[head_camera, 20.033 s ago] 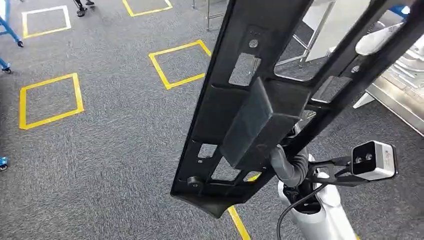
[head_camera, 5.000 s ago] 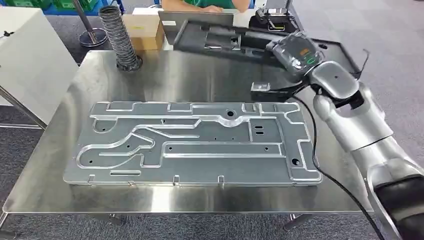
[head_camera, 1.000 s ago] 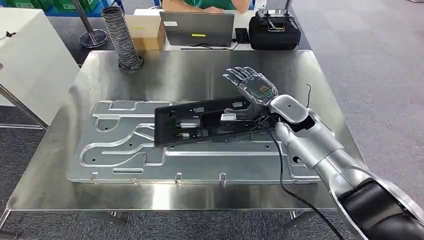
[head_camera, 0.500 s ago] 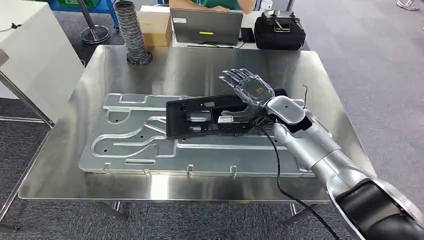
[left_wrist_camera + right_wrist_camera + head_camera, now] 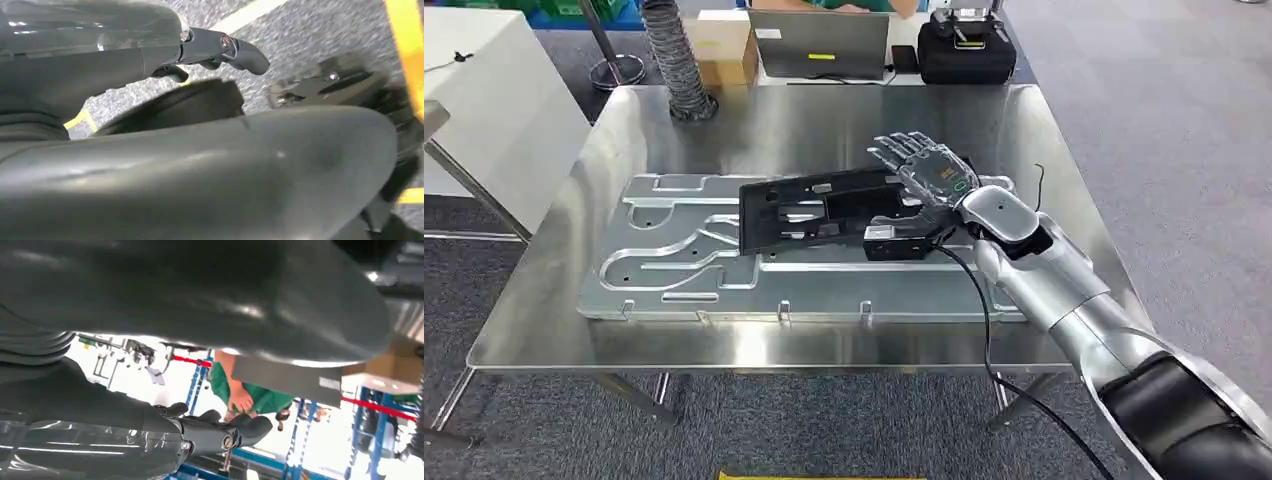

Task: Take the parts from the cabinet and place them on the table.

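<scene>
Head view: the right hand (image 5: 927,172) reaches in over a steel table (image 5: 784,120), fingers (image 5: 894,152) straight and spread, palm turned toward the black part (image 5: 819,211). The part lies flat beside the hand, running away from the palm side, its near end touching or just under the heel of the hand; whether the thumb touches it cannot be told. The spread fingers close on nothing, so the hand reads as wide. The part rests on a large ribbed grey plate (image 5: 674,270), which lies on the table and runs on under the hand and wrist. A small black block (image 5: 904,240) sits at the wrist, just beside the part's near end, and a black cable (image 5: 984,330) runs back from it along the forearm. Beyond the fingertips, at the table's far edge, stand a laptop (image 5: 822,45), a black case (image 5: 964,55), a cardboard box (image 5: 724,45) and a ribbed hose (image 5: 669,50). Right wrist view: the thumb (image 5: 230,432) stands free, a person in green (image 5: 250,395) behind it. Left wrist view: the left hand (image 5: 200,150) hangs over grey carpet with yellow tape (image 5: 405,55), its thumb (image 5: 225,47) extended and touching nothing; whether its fingers are apart cannot be told.
</scene>
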